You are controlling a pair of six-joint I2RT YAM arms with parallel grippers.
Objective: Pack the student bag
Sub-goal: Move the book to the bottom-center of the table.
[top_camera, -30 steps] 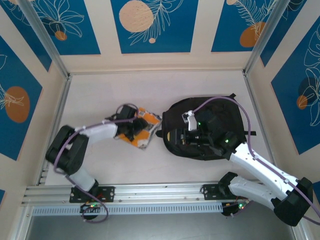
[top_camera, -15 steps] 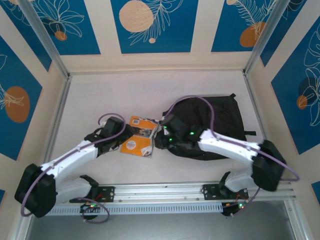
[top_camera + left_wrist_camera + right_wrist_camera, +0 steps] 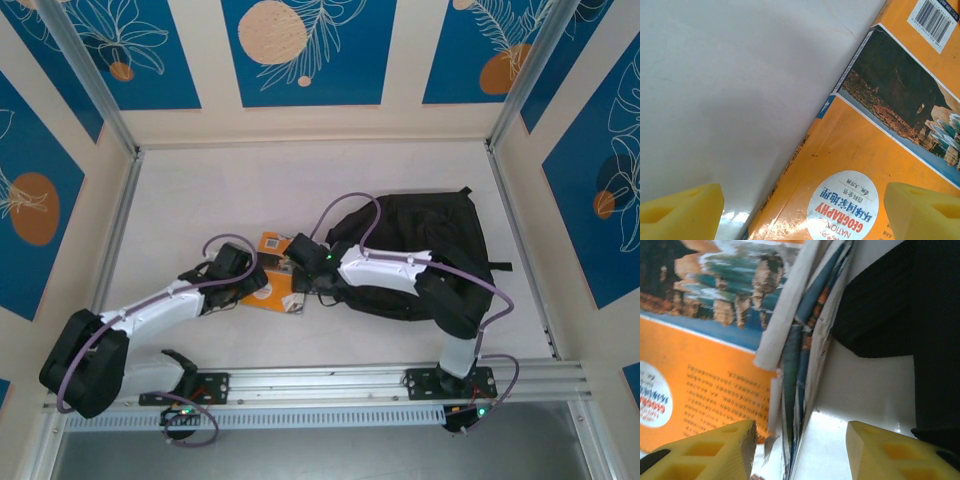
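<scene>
My left gripper (image 3: 802, 205) is spread wide over the orange geography magazine (image 3: 850, 160); my right gripper (image 3: 800, 437) stands parted at its loose page edges, pinching nothing; the student bag (image 3: 440, 240) lies just beside, toward the table (image 3: 250, 190)'s right edge; closing there, I could crumple or tear pages.

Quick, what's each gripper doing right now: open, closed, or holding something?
Left gripper: open, holding nothing, above the edge of the orange paperback geography book.
Right gripper: open, straddling that book's page edges, not gripping.
</scene>
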